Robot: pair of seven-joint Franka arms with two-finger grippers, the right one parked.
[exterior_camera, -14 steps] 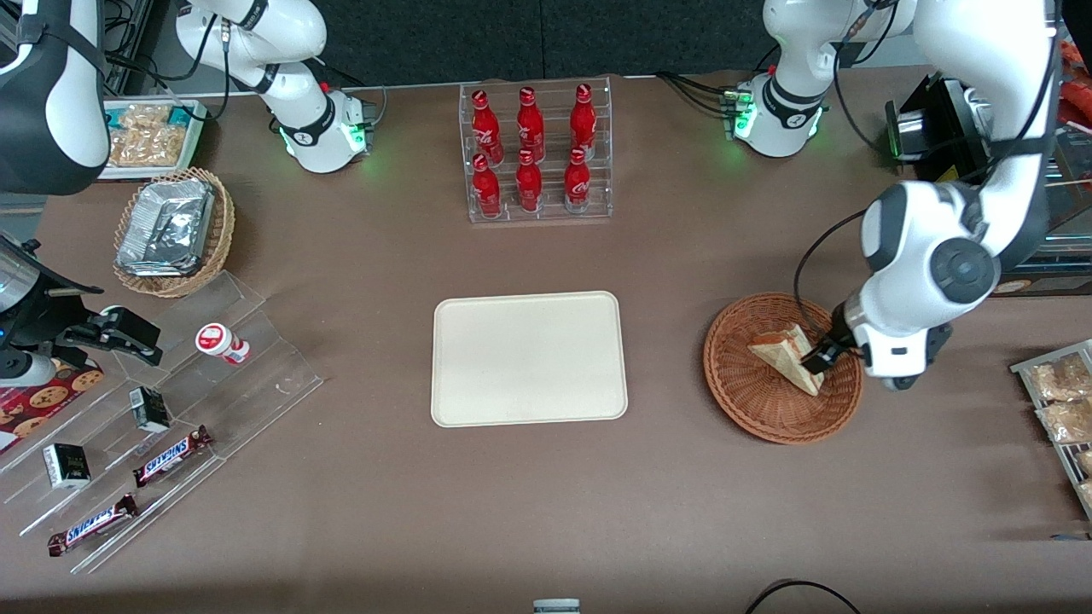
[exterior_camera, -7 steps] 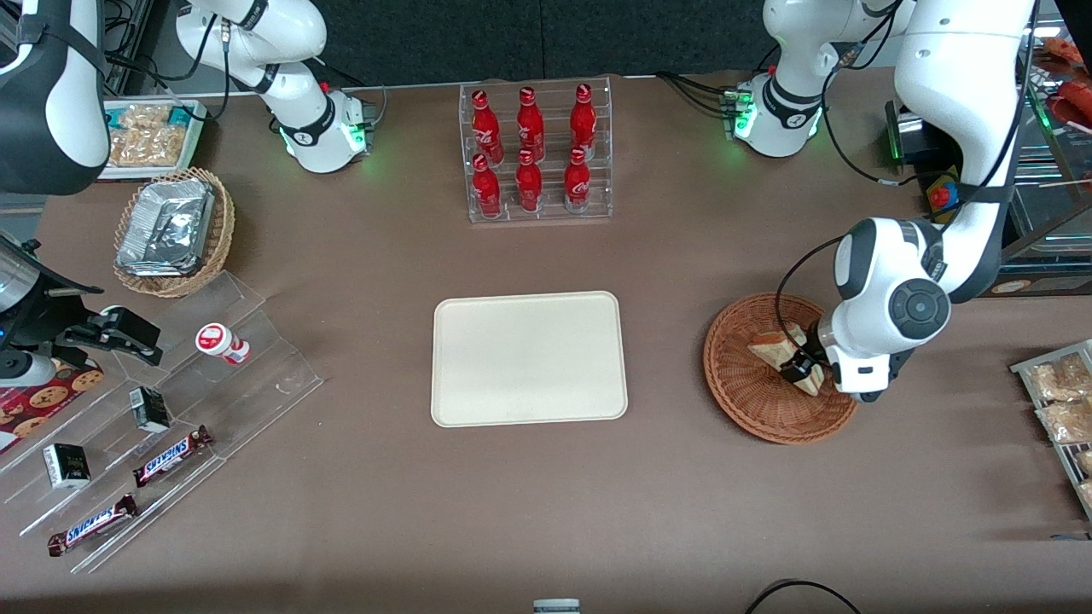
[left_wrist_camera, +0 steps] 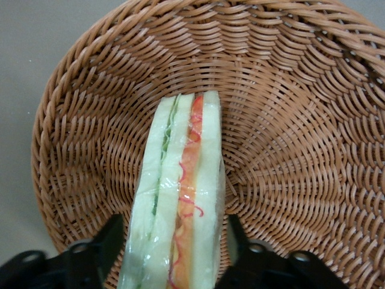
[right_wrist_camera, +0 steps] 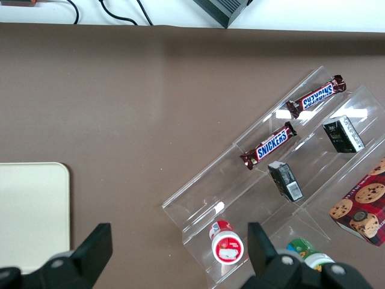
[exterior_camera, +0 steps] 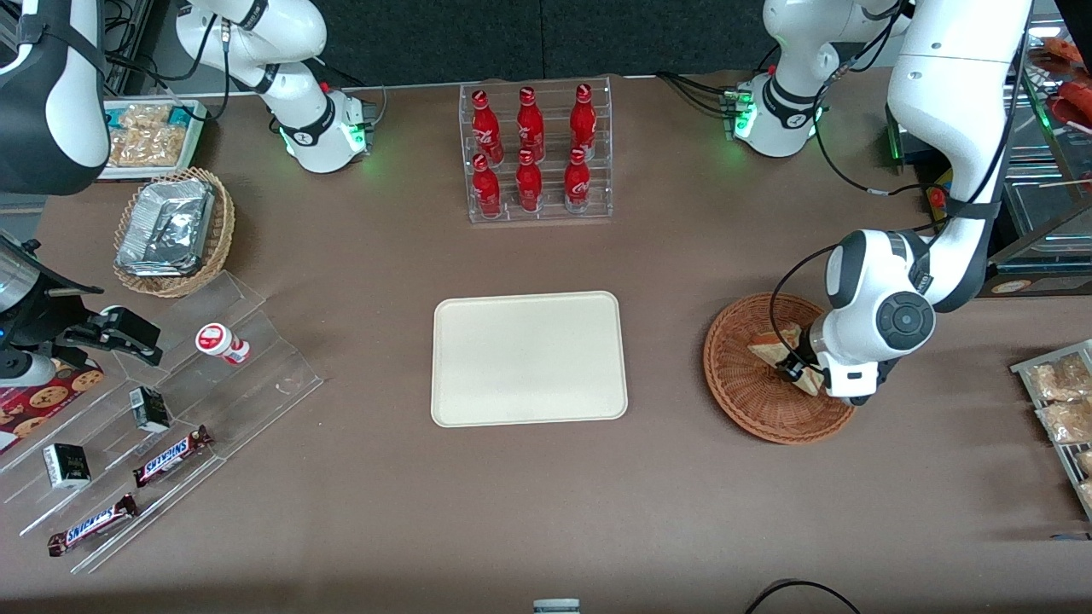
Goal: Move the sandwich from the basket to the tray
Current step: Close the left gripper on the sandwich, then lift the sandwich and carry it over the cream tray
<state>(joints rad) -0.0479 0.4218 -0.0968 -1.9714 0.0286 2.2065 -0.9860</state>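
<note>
The sandwich [exterior_camera: 770,349], a wrapped white-bread wedge with green and red-orange filling [left_wrist_camera: 180,174], lies in the round reddish-brown wicker basket [exterior_camera: 740,401] toward the working arm's end of the table. My left gripper [exterior_camera: 798,368] is down inside the basket [left_wrist_camera: 289,120] and stands open. Its two black fingers straddle the wide end of the sandwich, one on each bread face, with the gripper [left_wrist_camera: 173,232] centred on the filling. The cream tray [exterior_camera: 529,358] lies flat in the middle of the table with nothing on it, and its corner shows in the right wrist view [right_wrist_camera: 30,211].
A clear rack of red cola bottles [exterior_camera: 537,153] stands farther from the camera than the tray. Stepped acrylic racks with snack bars [exterior_camera: 162,409] and an oval basket of foil trays [exterior_camera: 171,230] sit toward the parked arm's end. Snack packets [exterior_camera: 1058,396] lie beside the round basket.
The left arm has come down into the basket, and its gripper has shifted along the sandwich toward the tray side. The sandwich and basket have stayed put.
</note>
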